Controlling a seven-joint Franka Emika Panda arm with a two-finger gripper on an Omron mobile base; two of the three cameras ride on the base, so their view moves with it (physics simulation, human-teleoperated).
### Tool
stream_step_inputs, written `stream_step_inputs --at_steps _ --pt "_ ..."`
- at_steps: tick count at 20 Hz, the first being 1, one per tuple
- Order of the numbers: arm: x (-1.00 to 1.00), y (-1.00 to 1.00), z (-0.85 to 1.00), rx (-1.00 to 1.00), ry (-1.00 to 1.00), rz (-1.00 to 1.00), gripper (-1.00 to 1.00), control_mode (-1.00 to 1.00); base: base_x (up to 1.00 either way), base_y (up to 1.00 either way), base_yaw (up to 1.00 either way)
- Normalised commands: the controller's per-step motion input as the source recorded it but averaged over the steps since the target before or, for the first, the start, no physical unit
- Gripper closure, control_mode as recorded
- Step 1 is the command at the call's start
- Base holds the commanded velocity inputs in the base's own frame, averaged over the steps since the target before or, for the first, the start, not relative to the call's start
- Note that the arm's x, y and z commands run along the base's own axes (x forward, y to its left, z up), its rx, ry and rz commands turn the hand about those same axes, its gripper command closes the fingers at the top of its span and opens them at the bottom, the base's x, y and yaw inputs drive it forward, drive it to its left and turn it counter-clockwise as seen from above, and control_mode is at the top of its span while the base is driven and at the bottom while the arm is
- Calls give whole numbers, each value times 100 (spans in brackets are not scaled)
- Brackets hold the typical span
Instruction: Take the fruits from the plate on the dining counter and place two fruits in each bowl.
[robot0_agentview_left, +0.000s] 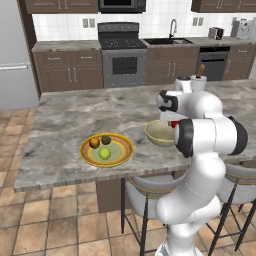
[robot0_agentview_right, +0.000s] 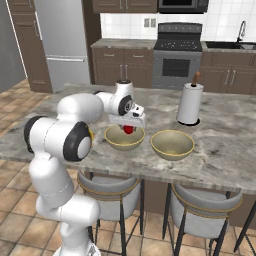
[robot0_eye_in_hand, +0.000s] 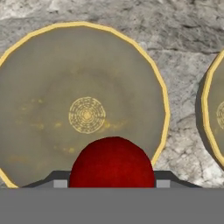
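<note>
My gripper (robot0_agentview_right: 128, 128) is shut on the red fruit (robot0_agentview_right: 129, 130) and holds it just above the left bowl (robot0_agentview_right: 123, 140). In the hand view the red fruit (robot0_eye_in_hand: 112, 162) sits between the fingertips, over the near part of that empty bowl (robot0_eye_in_hand: 83, 87). The second bowl (robot0_agentview_right: 172, 144) stands empty to its right, and its rim (robot0_eye_in_hand: 217, 114) shows at the hand view's right edge. To the left on the dining counter (robot0_agentview_left: 65, 117), the plate (robot0_agentview_left: 121, 158) carries the orange fruit (robot0_agentview_left: 94, 143), the dark fruit (robot0_agentview_left: 106, 140) and the yellow-green fruit (robot0_agentview_left: 104, 153).
A paper towel roll (robot0_agentview_right: 190, 104) stands behind the right bowl. Grey stools (robot0_agentview_right: 200, 212) are tucked under the counter's near edge. The stove (robot0_agentview_left: 123, 60) and dark cabinets line the far wall.
</note>
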Motion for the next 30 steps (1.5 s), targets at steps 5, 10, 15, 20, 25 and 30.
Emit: stream_step_inputs --at_steps 5,10,15,20,25,30 --pt "1 0 -28 0 3 1 100 -100 0 0 0" --pt "5 0 -30 0 0 0 100 -100 0 0 0" --pt "2 0 -18 0 0 0 100 -100 0 0 0" --pt "0 0 -1 0 0 0 100 -100 0 0 0" --pt "0 0 0 0 0 0 -100 -100 0 0 0" --pt "0 0 0 0 0 0 -100 -100 0 0 0"
